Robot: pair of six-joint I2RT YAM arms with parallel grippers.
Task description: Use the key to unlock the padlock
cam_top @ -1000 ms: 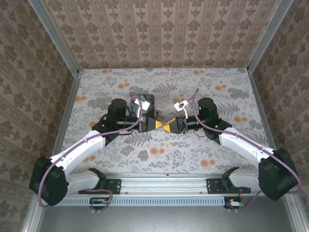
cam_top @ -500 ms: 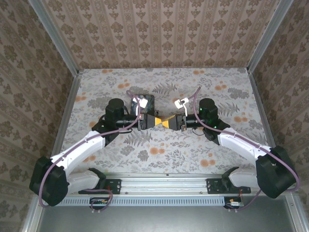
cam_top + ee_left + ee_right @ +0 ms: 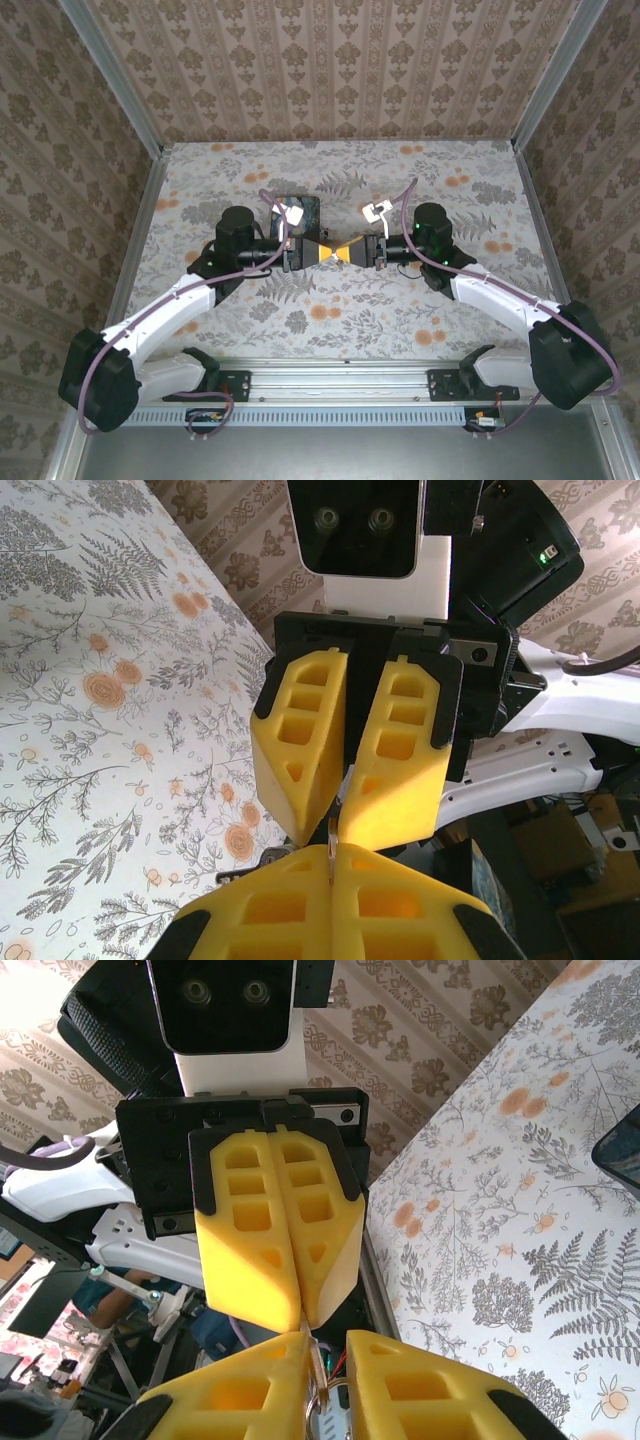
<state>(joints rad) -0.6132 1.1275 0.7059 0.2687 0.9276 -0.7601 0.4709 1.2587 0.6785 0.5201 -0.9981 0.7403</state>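
My two grippers meet tip to tip above the middle of the table. The left gripper (image 3: 325, 255) (image 3: 332, 848) is shut on the key (image 3: 330, 852), a thin metal blade seen edge-on. The key (image 3: 320, 1365) runs on between the fingers of my right gripper (image 3: 350, 254) (image 3: 328, 1345). It lies against one finger there, with a gap to the other, and its ring hangs below. A small grey metal piece (image 3: 268, 858) shows beside my left fingertips; I cannot tell whether it is the padlock.
A dark blue box (image 3: 303, 210) lies on the floral tabletop just behind the left gripper. Patterned walls close in the back and both sides. The arms' bases and a metal rail (image 3: 330, 365) line the near edge.
The grippers are still tip to tip, and the right one has shifted slightly toward the back of the table. The left wrist has drawn a little to the left.
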